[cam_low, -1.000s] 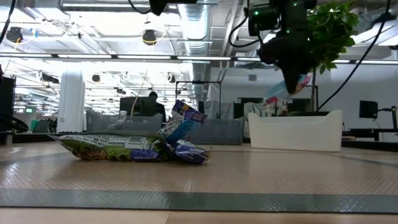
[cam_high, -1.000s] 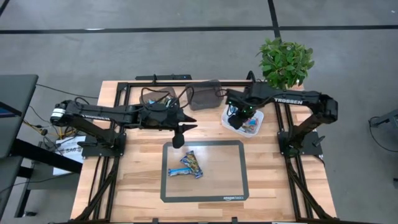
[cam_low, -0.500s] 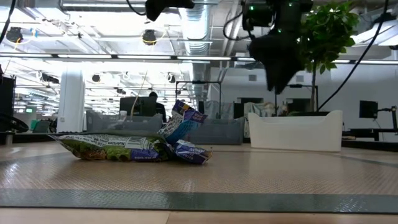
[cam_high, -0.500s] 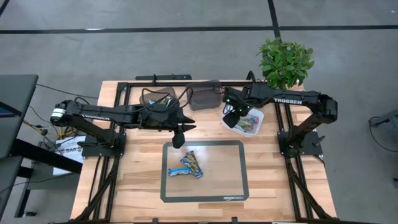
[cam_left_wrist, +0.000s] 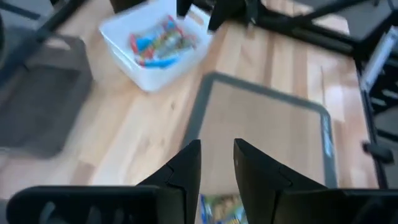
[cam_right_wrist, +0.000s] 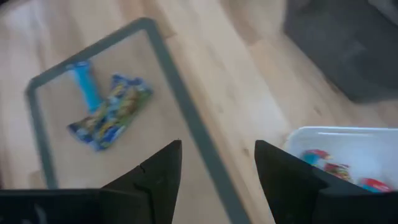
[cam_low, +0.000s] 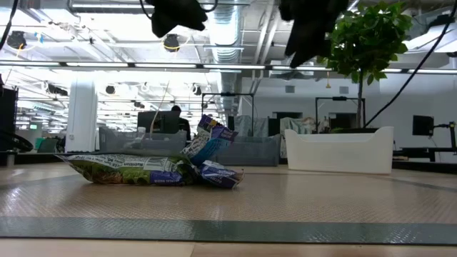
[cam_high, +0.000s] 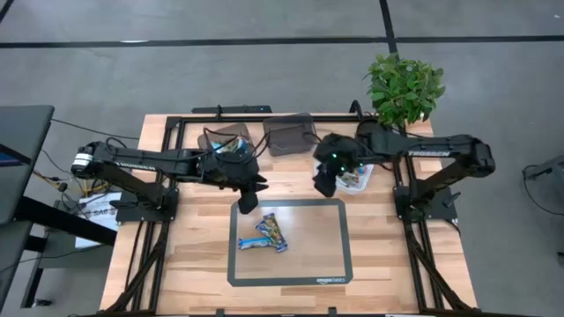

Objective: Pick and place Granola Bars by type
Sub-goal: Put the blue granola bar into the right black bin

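Two Granola Bars (cam_high: 263, 233) lie in a small heap on the grey-framed mat (cam_high: 347, 251). In the low view a green-and-blue one (cam_low: 128, 171) lies flat, and a blue one (cam_low: 211, 139) leans up over the heap. More bars (cam_left_wrist: 158, 46) lie in the white tray (cam_high: 367, 180) at the back right. My right gripper (cam_right_wrist: 217, 155) hangs open and empty between the tray and the mat's far right corner. My left gripper (cam_left_wrist: 216, 165) hovers over the mat's far edge, its fingers a narrow gap apart with nothing between them.
Two dark bins (cam_high: 289, 136) (cam_high: 225, 141) stand at the table's far edge, left of the white tray. A potted plant (cam_high: 404, 88) stands at the far right corner. Black frame rails run along both sides of the table.
My right gripper has let go of a bar over the white tray; the bar dropped in. The gripper has then swung off the tray toward the near left, over the mat's far right corner. My left gripper has come down a little over the mat's far edge.
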### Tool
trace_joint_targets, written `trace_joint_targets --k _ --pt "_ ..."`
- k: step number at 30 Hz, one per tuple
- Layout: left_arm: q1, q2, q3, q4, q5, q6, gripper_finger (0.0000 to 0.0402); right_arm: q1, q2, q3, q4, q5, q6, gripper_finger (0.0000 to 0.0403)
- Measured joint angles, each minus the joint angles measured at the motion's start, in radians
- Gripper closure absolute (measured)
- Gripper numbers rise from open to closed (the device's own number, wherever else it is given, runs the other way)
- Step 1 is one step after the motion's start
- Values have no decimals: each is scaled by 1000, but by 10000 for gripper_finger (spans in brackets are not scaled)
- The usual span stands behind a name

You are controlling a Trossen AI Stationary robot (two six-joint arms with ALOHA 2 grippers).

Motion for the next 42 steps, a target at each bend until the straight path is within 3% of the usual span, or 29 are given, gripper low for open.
trace_joint_targets --k 7,11,21,26,35,42 --pt "-65 0 0 -146 23 -21 315 139 -19 0 14 -1 14 218" --pt "-126 0 0 -230 -15 -55 315 217 5 0 43 -1 42 221" --pt "-238 -1 0 -286 -37 -117 315 342 159 0 274 6 224 223" --pt "-291 -2 0 -329 -43 -155 315 371 271 16 370 5 325 231" --pt "-373 -2 0 -411 -26 -202 315 376 514 153 377 -106 387 239" --pt "-405 -2 0 -417 -32 -222 315 328 619 248 336 -92 402 241"
